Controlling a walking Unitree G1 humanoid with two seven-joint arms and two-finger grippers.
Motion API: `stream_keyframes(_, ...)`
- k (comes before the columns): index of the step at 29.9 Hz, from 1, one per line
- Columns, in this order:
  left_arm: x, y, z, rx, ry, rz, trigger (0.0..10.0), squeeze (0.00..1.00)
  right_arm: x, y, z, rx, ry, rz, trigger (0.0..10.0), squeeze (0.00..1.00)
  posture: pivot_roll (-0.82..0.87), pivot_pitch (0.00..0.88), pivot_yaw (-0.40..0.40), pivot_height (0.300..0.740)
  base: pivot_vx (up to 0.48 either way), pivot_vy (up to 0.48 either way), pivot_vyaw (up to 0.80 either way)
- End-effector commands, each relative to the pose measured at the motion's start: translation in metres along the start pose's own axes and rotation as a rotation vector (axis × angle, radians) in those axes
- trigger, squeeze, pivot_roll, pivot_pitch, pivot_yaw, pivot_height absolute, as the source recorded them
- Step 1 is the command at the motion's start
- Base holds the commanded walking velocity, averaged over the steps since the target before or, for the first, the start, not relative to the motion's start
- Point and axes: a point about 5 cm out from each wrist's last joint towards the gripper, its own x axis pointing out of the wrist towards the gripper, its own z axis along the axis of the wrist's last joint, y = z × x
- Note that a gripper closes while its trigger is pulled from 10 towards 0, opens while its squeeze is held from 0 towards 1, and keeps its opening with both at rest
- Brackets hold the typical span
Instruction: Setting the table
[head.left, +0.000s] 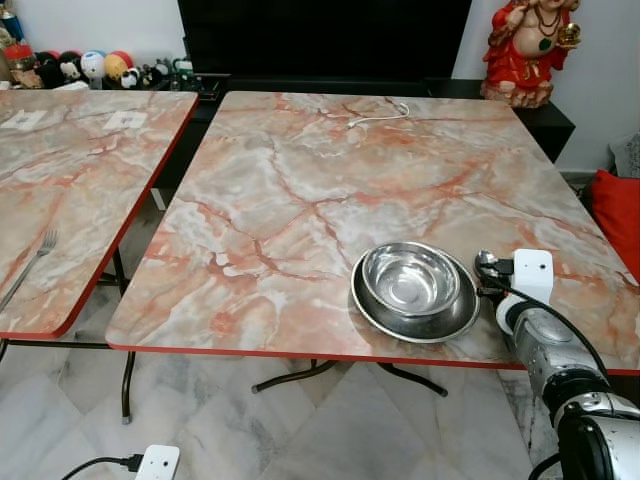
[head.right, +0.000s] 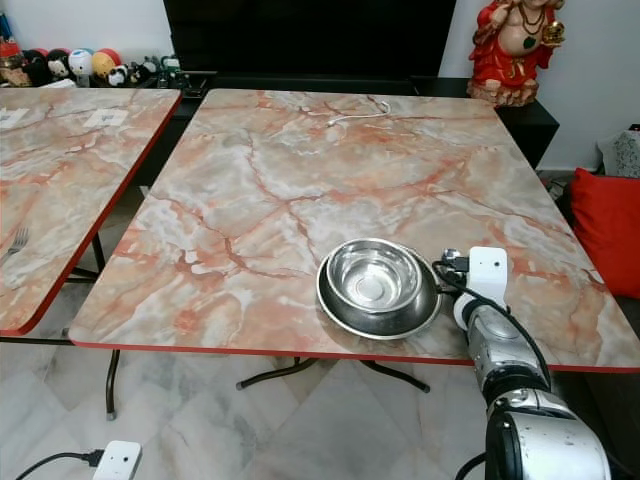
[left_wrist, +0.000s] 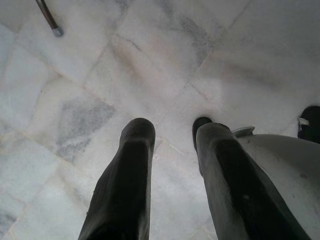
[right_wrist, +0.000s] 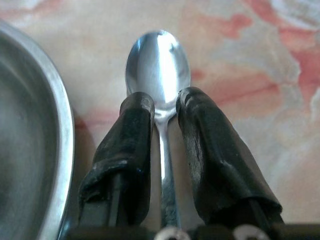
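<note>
A steel bowl (head.left: 410, 278) sits inside a steel plate (head.left: 400, 328) near the front right edge of the marble table (head.left: 300, 190). Just to the right of the plate, my right gripper (right_wrist: 162, 102) is shut on a steel spoon (right_wrist: 158, 65). Its fingers pinch the neck and the spoon's bowl pokes out ahead, low over the tabletop. The spoon's head (head.left: 486, 262) shows beside the plate's rim. My left gripper (left_wrist: 172, 132) hangs open over the floor tiles, holding nothing.
A fork (head.left: 35, 255) lies on the second marble table at the left. A white cable (head.left: 380, 115) lies at the far edge of the main table. A red statue (head.left: 528, 45) stands behind, a red cushion (head.left: 615, 215) at right, the white camera (head.left: 155, 462) on my left wrist above the floor.
</note>
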Motion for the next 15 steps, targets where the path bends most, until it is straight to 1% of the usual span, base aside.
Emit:
stream_keyframes(1, -0.001, -0.001, -0.006, -0.002, 0.021, -0.002, 10.0, 0.00, 0.000, -0.003, 0.010, 0.020, -0.061, -0.020, 10.0, 0.00, 0.12, 0.025, -0.020, 0.740, 0.000, 0.000, 0.00)
stream_keyframes(4, -0.001, 0.000, -0.007, -0.003, 0.021, -0.002, 10.0, 0.00, 0.000, -0.006, 0.016, 0.029, -0.111, -0.046, 10.0, 0.00, 0.12, 0.025, -0.020, 0.740, 0.000, 0.000, 0.00)
stream_keyframes(5, -0.001, 0.000, -0.007, -0.002, 0.021, -0.001, 10.0, 0.00, -0.001, -0.008, 0.019, 0.018, -0.135, -0.057, 10.0, 0.00, 0.12, 0.025, -0.020, 0.740, 0.000, 0.000, 0.00)
stream_keyframes(6, -0.001, 0.000, -0.007, -0.002, 0.021, -0.001, 10.0, 0.00, -0.001, -0.008, 0.019, 0.018, -0.135, -0.057, 10.0, 0.00, 0.12, 0.025, -0.020, 0.740, 0.000, 0.000, 0.00)
stream_keyframes(9, -0.001, 0.001, -0.006, -0.003, 0.019, -0.001, 10.0, 0.00, -0.002, -0.009, 0.021, 0.033, -0.169, -0.065, 10.0, 0.00, 0.12, 0.026, -0.021, 0.740, 0.000, 0.000, 0.00)
stream_keyframes(11, -0.001, 0.001, -0.005, -0.005, 0.018, 0.000, 10.0, 0.00, -0.003, -0.011, 0.024, 0.053, -0.211, -0.066, 10.0, 0.00, 0.12, 0.026, -0.021, 0.740, 0.000, 0.000, 0.00)
stream_keyframes(15, -0.001, 0.001, -0.004, -0.009, 0.015, 0.000, 10.0, 0.00, -0.009, -0.011, 0.040, 0.084, -0.392, -0.081, 10.0, 0.00, 0.11, 0.027, -0.026, 0.740, 0.000, 0.000, 0.00)
